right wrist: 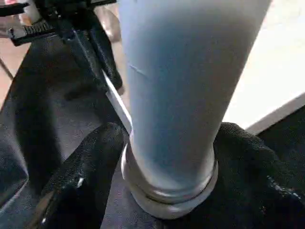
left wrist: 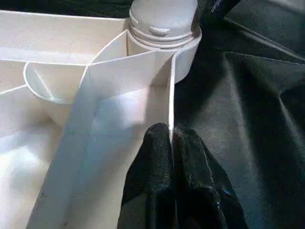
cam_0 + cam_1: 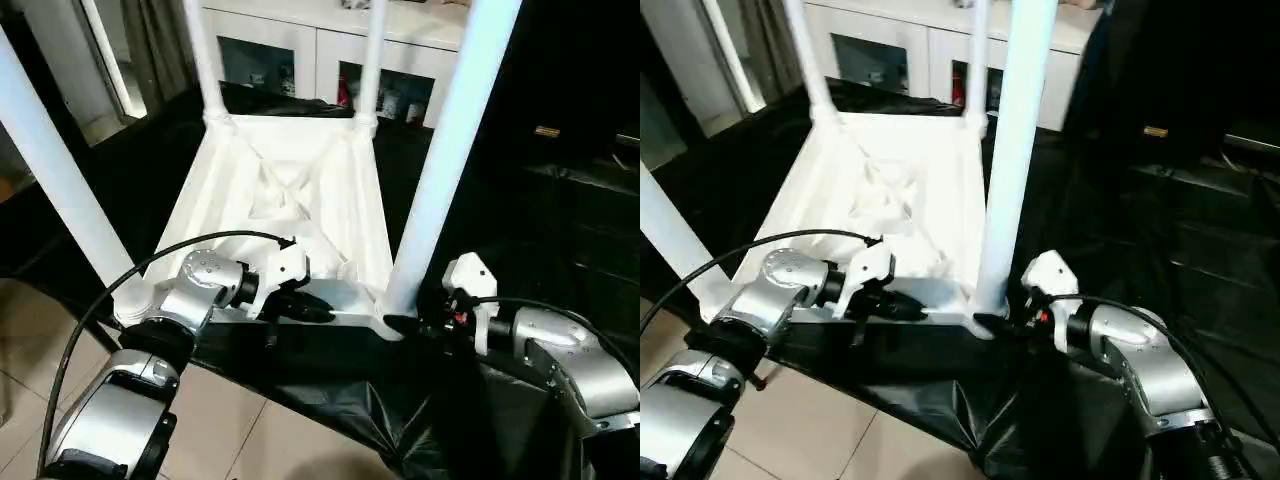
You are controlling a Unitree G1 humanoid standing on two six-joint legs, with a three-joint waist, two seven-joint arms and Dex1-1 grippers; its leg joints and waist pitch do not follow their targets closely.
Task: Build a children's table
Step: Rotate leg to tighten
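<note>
**All four legs seated; both grippers at the near edge of the upturned top**

The children's table [image 3: 285, 190] lies upside down on a black sheet [image 3: 330, 400] over the work surface, ribbed underside up, its four legs standing in the corner sockets.

Left side. The near-left leg [image 3: 55, 175] rises from its socket beside the left forearm. The left gripper [image 3: 305, 305] is clenched on the near edge wall [image 2: 170, 86] of the top. In the left wrist view the thin wall runs straight down between the two fingers [image 2: 152, 157], one pad on the inner face, one on the outer. Just beyond the fingertips along that wall stands the collar of a corner socket [image 2: 162, 28].

Right side. The right gripper [image 3: 405, 325] sits at the foot of the near-right leg [image 3: 450, 150]. In the right wrist view its fingers [image 1: 86, 176] flank the leg base, one on each side, with the socket collar [image 1: 167, 195] between them. The pads appear close to the collar, but I cannot tell whether they press on it or stand just off it. Whether the leg is gripped or released is not settled.

Risks, as judgement:
- If the right fingers let go before the leg is fully home, the leg could lean or lift out.
- The left pinch is on a thin wall; a sideways pull could bend it or slip off.
- The sheet is loose and wrinkled; dragging the top could bunch it and tilt the whole piece.
</note>
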